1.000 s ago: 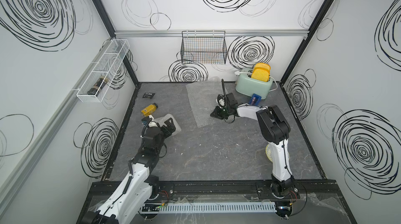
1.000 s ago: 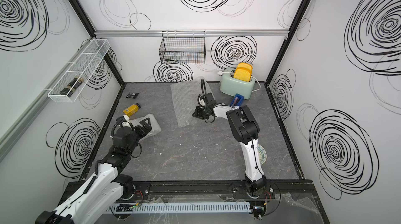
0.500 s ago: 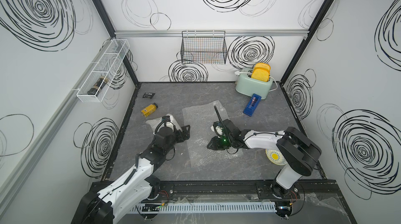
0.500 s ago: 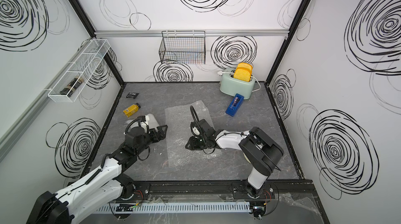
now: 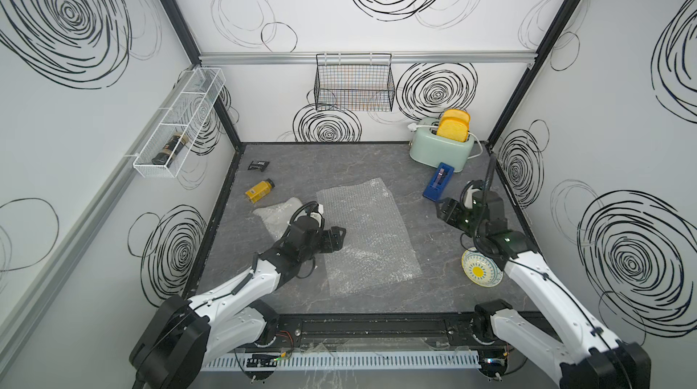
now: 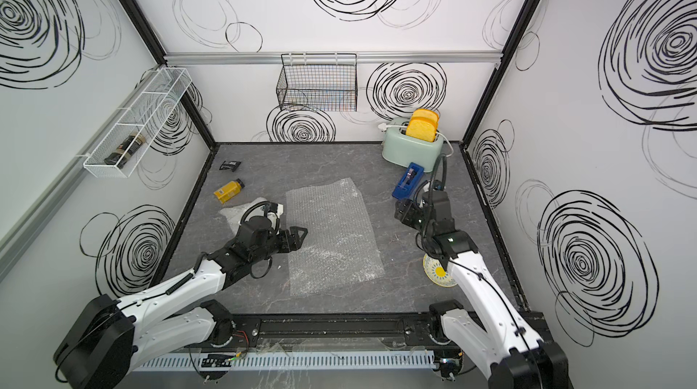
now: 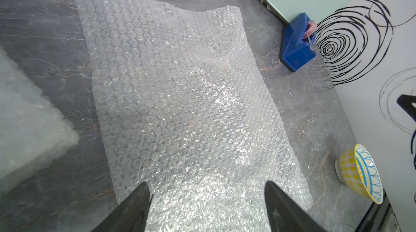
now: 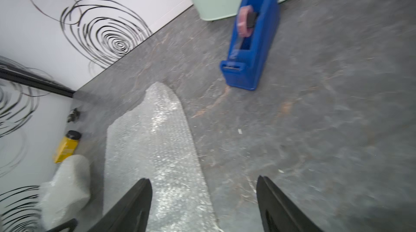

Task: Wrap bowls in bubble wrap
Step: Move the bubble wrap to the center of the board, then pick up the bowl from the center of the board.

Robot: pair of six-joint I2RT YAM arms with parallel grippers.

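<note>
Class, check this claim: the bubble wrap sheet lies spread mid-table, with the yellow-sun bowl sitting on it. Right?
No. The bowl sits on bare table beside the sheet, clear of it, near the right arm; both top views show this. The sheet does lie spread mid-table.

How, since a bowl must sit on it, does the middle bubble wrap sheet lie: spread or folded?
Spread. The bubble wrap sheet lies flat on the table, one layer, no folded-over edge, only slightly wavy.

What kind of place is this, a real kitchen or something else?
Probably a robot test cell, not a real kitchen: white walls printed with black swirls enclose it, the left arm and right arm are mounted on a front rail, and the toaster looks like a prop.
</note>
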